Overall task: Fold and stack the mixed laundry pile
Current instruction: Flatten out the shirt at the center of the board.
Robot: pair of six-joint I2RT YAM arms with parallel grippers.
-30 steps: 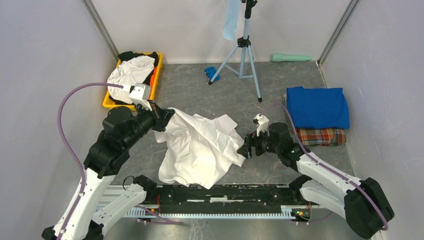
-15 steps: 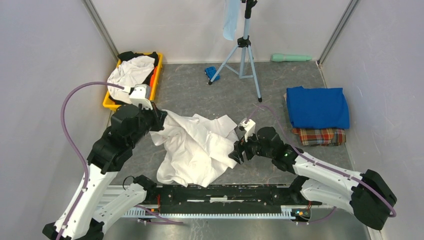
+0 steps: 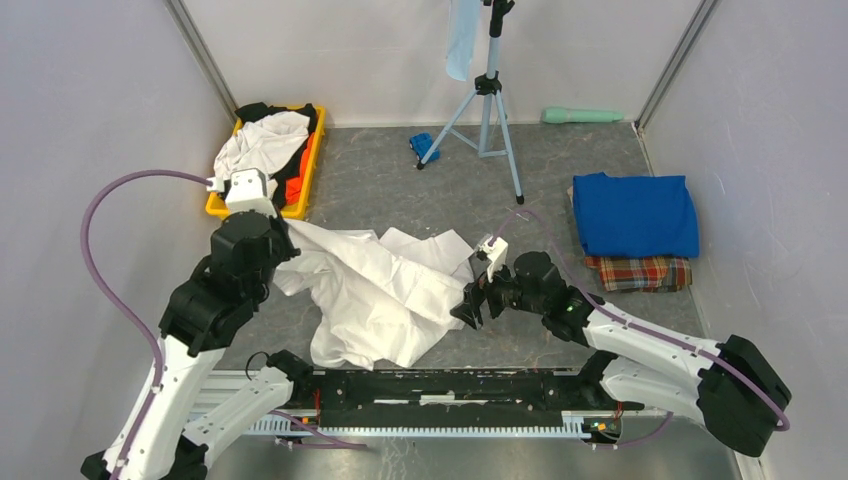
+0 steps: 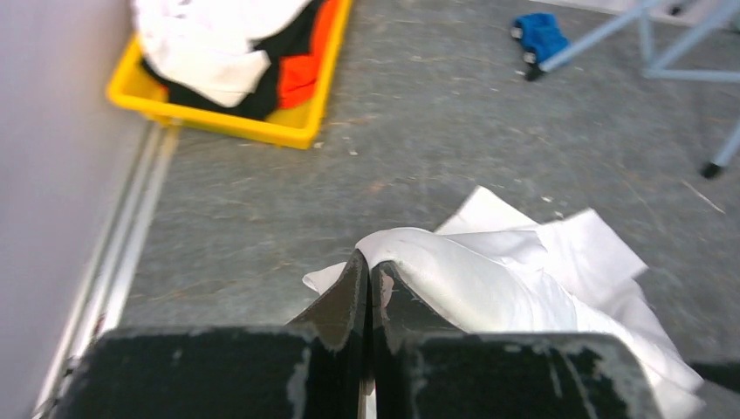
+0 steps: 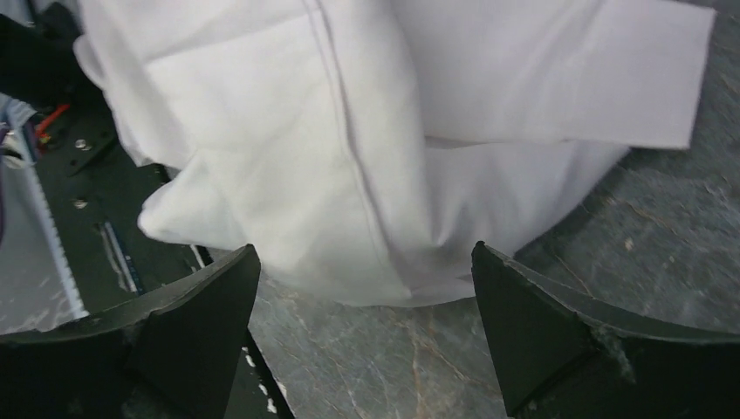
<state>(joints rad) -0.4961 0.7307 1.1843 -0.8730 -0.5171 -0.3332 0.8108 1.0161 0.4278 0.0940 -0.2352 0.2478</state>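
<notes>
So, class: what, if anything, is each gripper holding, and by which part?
The left gripper pinches the large crumpled white shirt by a fold at its left end. The right gripper is open, holding nothing.

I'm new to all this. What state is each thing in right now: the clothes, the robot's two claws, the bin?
White shirt, crumpled, unfolded.
Left gripper, shut on the white shirt.
Right gripper, open, facing the shirt's edge.
Blue T-shirt, folded, lying on the plaid cloth.
Plaid cloth, folded, under it.
Bin, holds a heap of unfolded clothes.
Tripod, upright.
</notes>
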